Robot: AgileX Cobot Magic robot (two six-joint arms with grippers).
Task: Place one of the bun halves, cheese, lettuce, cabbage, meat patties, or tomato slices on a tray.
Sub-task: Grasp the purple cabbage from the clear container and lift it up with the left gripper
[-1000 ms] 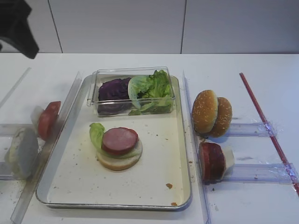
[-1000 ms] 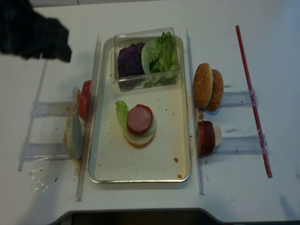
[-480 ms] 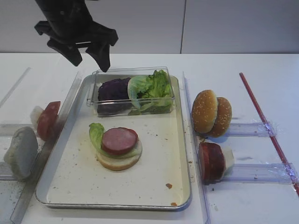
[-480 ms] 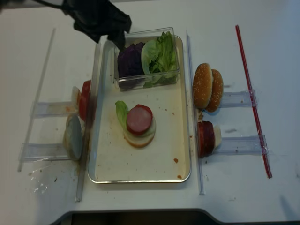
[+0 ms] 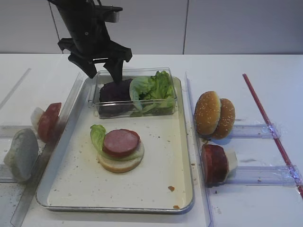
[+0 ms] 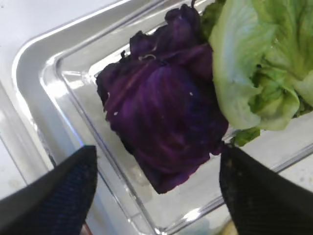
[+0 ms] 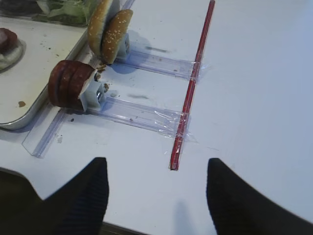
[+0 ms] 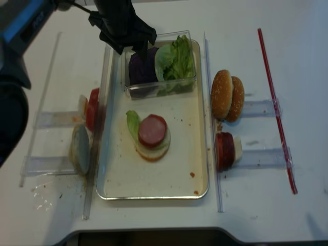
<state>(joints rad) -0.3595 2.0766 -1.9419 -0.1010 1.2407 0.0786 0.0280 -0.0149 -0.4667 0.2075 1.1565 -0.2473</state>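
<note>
The left gripper hangs with its jaws spread wide over the left end of the clear plastic box, its two dark fingers flanking the cabbage without touching it. The cabbage is a dark purple, crinkled leaf, veined and folded on itself, lying in the box just beside the lettuce, whose frilly light-green edge touches it on one side. The box sits at the far end of the tray, a shallow silver-rimmed metal tray with a crumb-speckled cream floor. Nearer on that floor stands a bun half topped with a lettuce leaf and a round pink meat slice.

Only the left wrist view shows the cabbage's veins and the gap between leaf and fingers. The overhead and right wrist views show the sesame bun halves standing on edge in a clear rack right of the tray. The right wrist view shows the right gripper with jaws parted, holding nothing, above bare table near a red strip.
</note>
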